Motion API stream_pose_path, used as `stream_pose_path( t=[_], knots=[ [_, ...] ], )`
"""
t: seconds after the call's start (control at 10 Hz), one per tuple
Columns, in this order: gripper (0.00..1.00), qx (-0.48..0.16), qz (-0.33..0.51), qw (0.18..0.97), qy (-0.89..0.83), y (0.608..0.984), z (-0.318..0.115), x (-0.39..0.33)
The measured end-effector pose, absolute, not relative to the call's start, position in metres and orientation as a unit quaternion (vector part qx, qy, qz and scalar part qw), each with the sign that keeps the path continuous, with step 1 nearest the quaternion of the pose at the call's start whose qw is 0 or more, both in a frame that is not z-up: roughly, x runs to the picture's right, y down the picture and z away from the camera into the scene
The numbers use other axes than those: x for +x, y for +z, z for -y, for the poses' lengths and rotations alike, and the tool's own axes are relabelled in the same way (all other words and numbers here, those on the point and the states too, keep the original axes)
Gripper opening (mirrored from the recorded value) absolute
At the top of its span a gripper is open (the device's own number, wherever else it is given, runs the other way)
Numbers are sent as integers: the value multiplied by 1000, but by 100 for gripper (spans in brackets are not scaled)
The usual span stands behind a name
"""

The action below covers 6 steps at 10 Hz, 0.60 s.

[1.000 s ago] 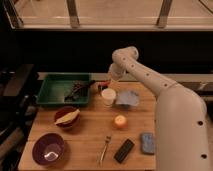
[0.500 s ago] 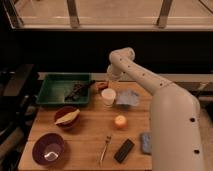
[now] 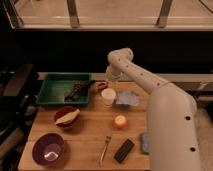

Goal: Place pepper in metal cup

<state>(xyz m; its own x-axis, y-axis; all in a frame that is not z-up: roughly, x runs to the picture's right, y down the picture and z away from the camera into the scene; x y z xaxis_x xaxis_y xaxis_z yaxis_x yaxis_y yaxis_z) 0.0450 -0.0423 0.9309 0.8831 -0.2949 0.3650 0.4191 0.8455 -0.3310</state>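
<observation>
My gripper (image 3: 105, 80) hangs at the back of the wooden table, just behind the white cup (image 3: 108, 96) and beside the right edge of the green tray. Right under it is a small dark round shape, the metal cup (image 3: 99, 88). It is partly hidden by the gripper and the white cup. A reddish-orange patch, which looks like the pepper (image 3: 102, 85), shows at the cup's mouth below the gripper. I cannot tell whether the pepper is held or is resting in the cup.
A green tray (image 3: 50, 97) holds dark items at the back left. Also on the table are a red bowl (image 3: 66, 119) with a pale item, a purple bowl (image 3: 48, 149), a round orange fruit (image 3: 120, 121), a fork (image 3: 105, 149), a black block (image 3: 124, 150), a blue-grey sponge (image 3: 145, 142) and a pale blue cloth (image 3: 128, 98).
The gripper stays over the same spot behind the white cup, with only a slight shift of the wrist. The pepper has gone down to the mouth of the metal cup, whether still held or not I cannot tell; nothing else on the table has moved.
</observation>
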Motion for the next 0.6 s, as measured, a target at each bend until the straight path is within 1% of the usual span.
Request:
stream_pose_path(
  t=[0.6],
  knots=[
    [80, -197, 157, 952, -172, 930, 48, 48]
  ],
)
